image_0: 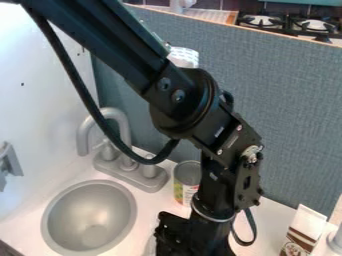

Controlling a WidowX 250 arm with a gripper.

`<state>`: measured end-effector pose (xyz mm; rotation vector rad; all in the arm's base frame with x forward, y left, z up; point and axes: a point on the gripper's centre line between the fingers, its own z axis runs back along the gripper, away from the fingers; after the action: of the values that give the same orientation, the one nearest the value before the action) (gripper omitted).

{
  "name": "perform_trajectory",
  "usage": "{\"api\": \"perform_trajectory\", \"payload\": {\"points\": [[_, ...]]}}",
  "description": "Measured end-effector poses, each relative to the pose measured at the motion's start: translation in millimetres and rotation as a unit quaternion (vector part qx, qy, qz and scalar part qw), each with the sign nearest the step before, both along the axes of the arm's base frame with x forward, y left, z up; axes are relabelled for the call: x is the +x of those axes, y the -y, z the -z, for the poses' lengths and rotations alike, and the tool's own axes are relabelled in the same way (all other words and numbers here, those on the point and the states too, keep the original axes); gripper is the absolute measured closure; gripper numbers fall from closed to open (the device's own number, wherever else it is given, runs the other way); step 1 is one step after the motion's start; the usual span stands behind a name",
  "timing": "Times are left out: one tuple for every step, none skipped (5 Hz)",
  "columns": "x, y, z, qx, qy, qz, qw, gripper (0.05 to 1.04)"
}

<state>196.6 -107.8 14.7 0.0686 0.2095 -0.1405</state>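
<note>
Round grey sink point(89, 220) sits left, then a cylindrical label-wrapped metal can point(185, 186), likely light, stiff, slick, best gripped round its sides, with the blocky black gripper point(192, 238) nearer, can't tell if clenched or released.

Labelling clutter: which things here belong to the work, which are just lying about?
Work, judging by nearness:
end effector, low in view
can, beside the arm

Lying about or fixed:
carton, lower right
sink, lower left
faucet, behind the sink
stove, top right
</note>
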Motion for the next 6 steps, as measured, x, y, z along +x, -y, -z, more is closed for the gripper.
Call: {"api": "perform_trajectory", "payload": {"points": [[-2,-1,6.0,0.005,-0.008,0.0,0.9999,0.083],[-2,6,23.1,0.009,0.003,0.022,0.9997,0.083],[-3,12,41.1,0.005,-0.001,0.061,0.9981,0.083],[-7,14,57.2,-0.005,-0.021,0.086,0.996,0.083],[-7,20,77.8,-0.012,-0.059,0.114,0.9917,0.083],[-5,23,92.0,-0.013,-0.075,0.121,0.9897,0.083]]}}
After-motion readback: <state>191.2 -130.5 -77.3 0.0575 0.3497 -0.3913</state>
